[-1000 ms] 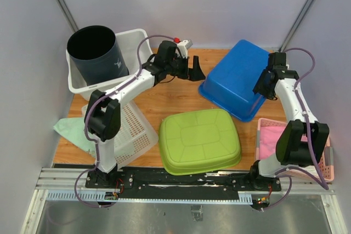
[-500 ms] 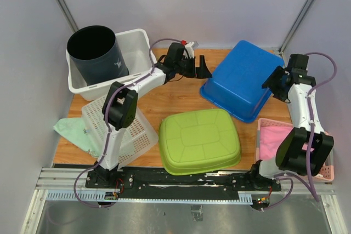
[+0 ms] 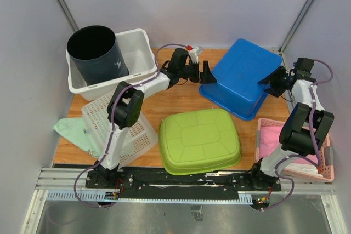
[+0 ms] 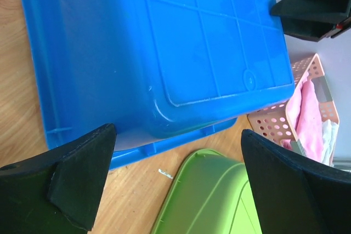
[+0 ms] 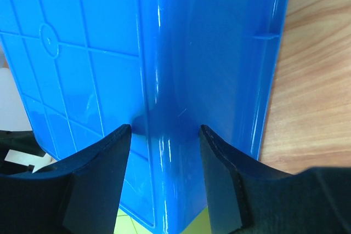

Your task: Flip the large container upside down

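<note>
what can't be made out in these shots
what lies under the blue container: every view, hidden by its own upturned base
whether the right gripper touches it: right wrist view, too close to tell
pink basket contents: top view, right arm partly covers them
green cloth: top view, mostly under the white basket

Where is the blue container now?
Top view: the blue container sits at far right, behind the green tub, between the left end effector and right end effector.

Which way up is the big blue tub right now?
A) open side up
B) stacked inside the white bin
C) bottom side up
C: the blue tub shows its ribbed underside, with its rim down toward the wooden table.
</note>
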`<act>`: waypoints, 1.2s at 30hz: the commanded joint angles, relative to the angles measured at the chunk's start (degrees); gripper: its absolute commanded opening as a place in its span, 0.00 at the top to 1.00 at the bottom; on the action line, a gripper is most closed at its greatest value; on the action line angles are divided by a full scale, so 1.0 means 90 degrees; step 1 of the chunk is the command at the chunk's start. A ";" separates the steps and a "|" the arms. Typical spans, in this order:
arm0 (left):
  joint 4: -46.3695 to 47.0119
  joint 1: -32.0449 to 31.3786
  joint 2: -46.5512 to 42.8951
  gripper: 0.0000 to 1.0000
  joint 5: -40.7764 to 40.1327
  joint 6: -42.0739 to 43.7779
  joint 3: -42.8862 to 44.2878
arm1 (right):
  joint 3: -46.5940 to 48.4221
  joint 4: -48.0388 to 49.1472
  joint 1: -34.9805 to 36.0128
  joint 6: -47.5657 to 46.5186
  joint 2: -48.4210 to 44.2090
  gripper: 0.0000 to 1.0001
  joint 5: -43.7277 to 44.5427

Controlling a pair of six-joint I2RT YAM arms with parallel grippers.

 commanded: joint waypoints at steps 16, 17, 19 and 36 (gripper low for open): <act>-0.0131 -0.0891 -0.1574 0.01 0.0200 0.0686 -0.1843 | 0.0963 -0.1712 0.0098 -0.1064 0.0321 0.55 0.1977; -0.0329 -0.0834 -0.1680 0.01 0.0065 0.0820 -0.1753 | 0.0999 -0.1786 0.0089 -0.1121 0.0293 0.57 0.2193; -0.0561 -0.0690 -0.1809 0.01 -0.0080 0.0874 -0.1560 | 0.1020 -0.1889 0.0086 -0.1179 0.0168 0.57 0.2635; -0.0171 -0.0316 -0.0791 0.01 -0.0419 -0.0085 -0.0787 | 0.1238 -0.2518 0.0387 -0.1370 -0.0318 0.49 0.4067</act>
